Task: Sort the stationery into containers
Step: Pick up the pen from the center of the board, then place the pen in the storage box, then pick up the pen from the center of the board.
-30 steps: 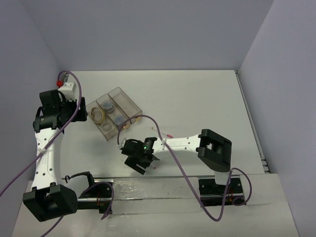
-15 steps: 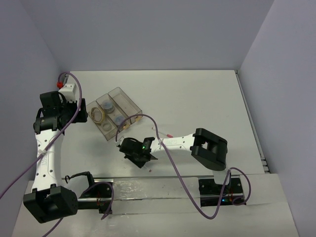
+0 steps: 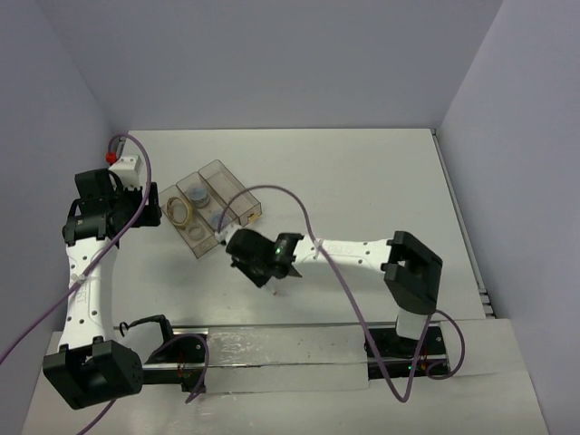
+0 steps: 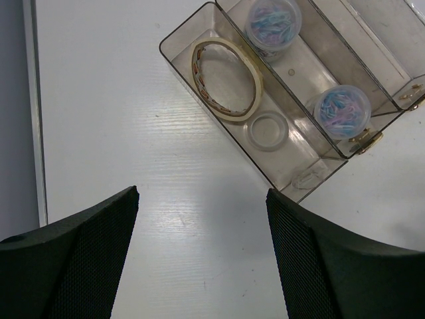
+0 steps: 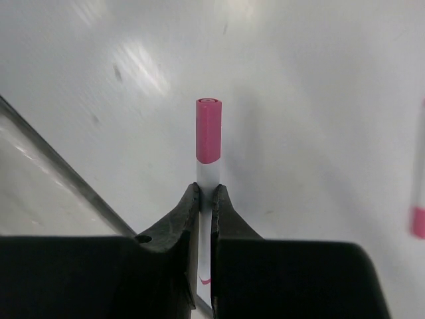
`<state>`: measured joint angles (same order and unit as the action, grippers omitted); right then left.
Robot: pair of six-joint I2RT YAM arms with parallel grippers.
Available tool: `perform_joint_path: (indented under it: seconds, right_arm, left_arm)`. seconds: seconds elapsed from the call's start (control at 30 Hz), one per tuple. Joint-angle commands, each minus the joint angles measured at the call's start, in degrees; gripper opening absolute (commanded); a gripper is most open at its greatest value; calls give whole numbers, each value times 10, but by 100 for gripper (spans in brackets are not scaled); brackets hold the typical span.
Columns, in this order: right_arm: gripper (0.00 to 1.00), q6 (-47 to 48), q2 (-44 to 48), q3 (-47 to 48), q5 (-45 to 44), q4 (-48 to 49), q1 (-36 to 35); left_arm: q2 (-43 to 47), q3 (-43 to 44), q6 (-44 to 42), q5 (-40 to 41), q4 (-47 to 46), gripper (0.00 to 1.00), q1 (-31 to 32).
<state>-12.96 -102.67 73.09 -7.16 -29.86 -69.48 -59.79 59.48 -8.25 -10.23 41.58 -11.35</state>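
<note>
My right gripper (image 5: 205, 189) is shut on a thin white pen (image 5: 208, 136) that sticks straight out past the fingertips, its red cap at the far end. In the top view this gripper (image 3: 260, 258) hangs just off the near end of the containers (image 3: 228, 169). A second pen (image 5: 418, 199) lies on the table at the right edge of the right wrist view. The left bin (image 4: 199, 90) holds a tan tape ring (image 4: 257, 80) and a whitish ring (image 4: 250, 131). The middle bin holds two clear tubs (image 4: 272, 20) (image 4: 342, 109). My left gripper (image 4: 202, 193) is open over bare table beside the bins.
A white camera mount with a red cable plug sits on my left gripper. Purple cables (image 3: 272, 192) loop above the bins and over both arms. A metal rail (image 3: 272, 349) runs along the near edge. Walls close in the table on three sides.
The right gripper shut on the pen, then rose and swung back-left toward the bins as the arm stretched out. The left arm has not moved.
</note>
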Motion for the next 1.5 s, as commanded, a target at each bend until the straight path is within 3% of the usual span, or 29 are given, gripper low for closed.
perform_joint_path:
  seconds: [0.0,0.17,0.37,0.53,0.7,0.87,0.93,1.07,1.17,1.3,1.47]
  right_arm:
    - [0,69,64,130,7,24,87]
    - [0,151,-63,336,12,74,179]
    - [0,239,-302,666,-25,-32,220]
    - [0,236,-310,568,8,85,224]
    - [0,210,-358,603,43,56,225]
    - [1,184,-361,574,67,65,222]
    - [9,180,-364,567,60,62,222]
    - [62,187,-356,571,57,38,222]
    - [80,194,-317,568,57,32,223]
    - [84,209,-215,531,57,24,224]
    - [84,223,-77,401,92,-14,225]
  left_arm:
    - [-4,8,-4,4,-11,84,-5]
    - [-8,11,-4,11,-14,84,-5]
    - [-25,8,-6,22,-17,84,-6]
    - [-39,9,-9,28,-20,84,-6]
    - [-49,7,-11,23,-21,84,-6]
    - [-56,5,-12,25,-23,84,-8]
    - [-57,5,-12,26,-24,84,-8]
    - [-57,5,-12,22,-23,84,-7]
    - [-59,4,-13,20,-23,84,-8]
    - [-60,6,-13,23,-21,84,-7]
    - [-50,7,-14,16,-18,84,-7]
